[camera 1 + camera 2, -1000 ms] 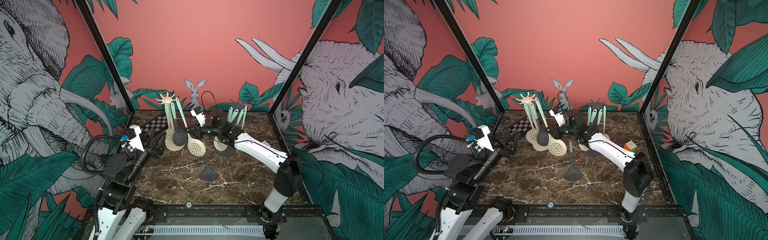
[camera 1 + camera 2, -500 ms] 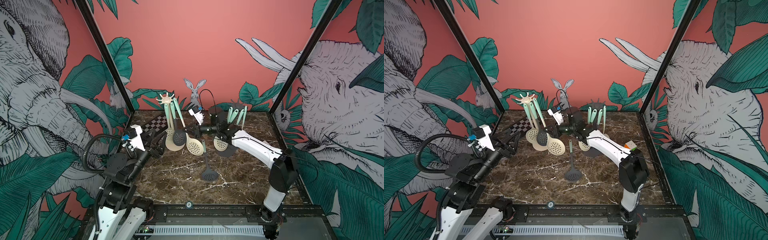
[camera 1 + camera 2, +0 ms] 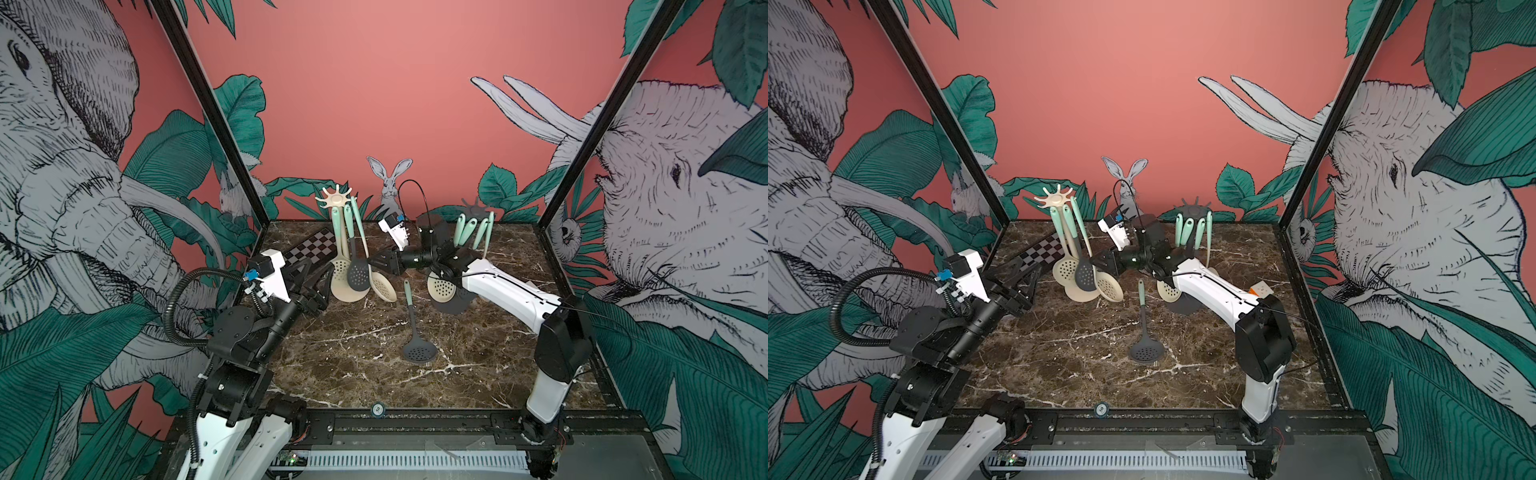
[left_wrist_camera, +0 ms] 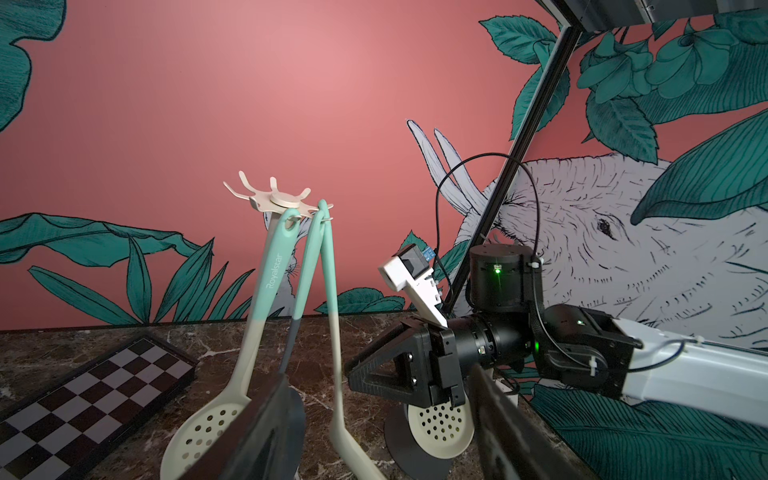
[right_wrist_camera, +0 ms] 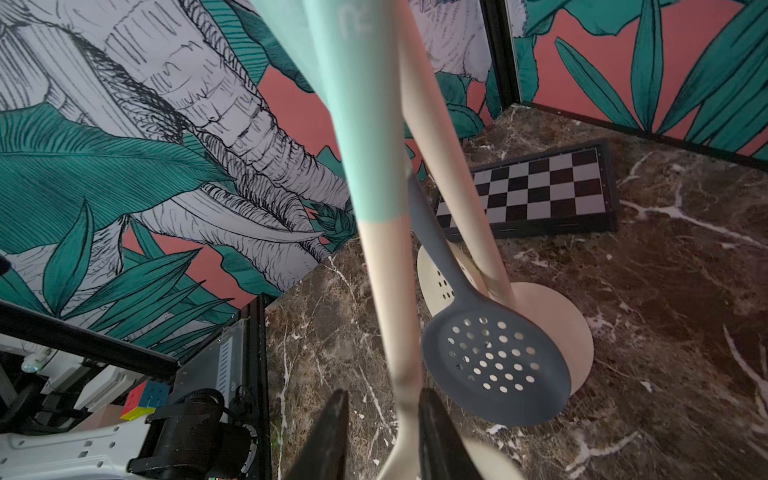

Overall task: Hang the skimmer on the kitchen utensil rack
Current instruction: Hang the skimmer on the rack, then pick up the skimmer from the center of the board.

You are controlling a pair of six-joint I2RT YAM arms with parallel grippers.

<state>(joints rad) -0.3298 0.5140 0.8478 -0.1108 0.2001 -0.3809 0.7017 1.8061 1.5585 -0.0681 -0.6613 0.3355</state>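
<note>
A cream skimmer (image 3: 384, 286) with a mint handle (image 5: 390, 291) hangs from a hook of the beige utensil rack (image 3: 334, 199), beside two other hung skimmers. My right gripper (image 5: 380, 399) is open around its cream neck, with a gap on one side. In both top views the right gripper (image 3: 1100, 262) reaches in low from the right. A dark grey skimmer (image 3: 417, 351) lies flat on the marble mid-table. My left gripper (image 3: 318, 270) hovers open and empty just left of the rack.
A dark rack (image 3: 476, 208) with several mint-handled utensils stands at the back right, behind the right arm. A folded chessboard (image 3: 311, 249) lies at the back left. A colour cube (image 3: 1260, 289) sits by the right arm's elbow.
The right jaws have parted from the cream skimmer's neck, which they were shut on before. The skimmer hangs slightly further back-left. The left arm has not moved.
</note>
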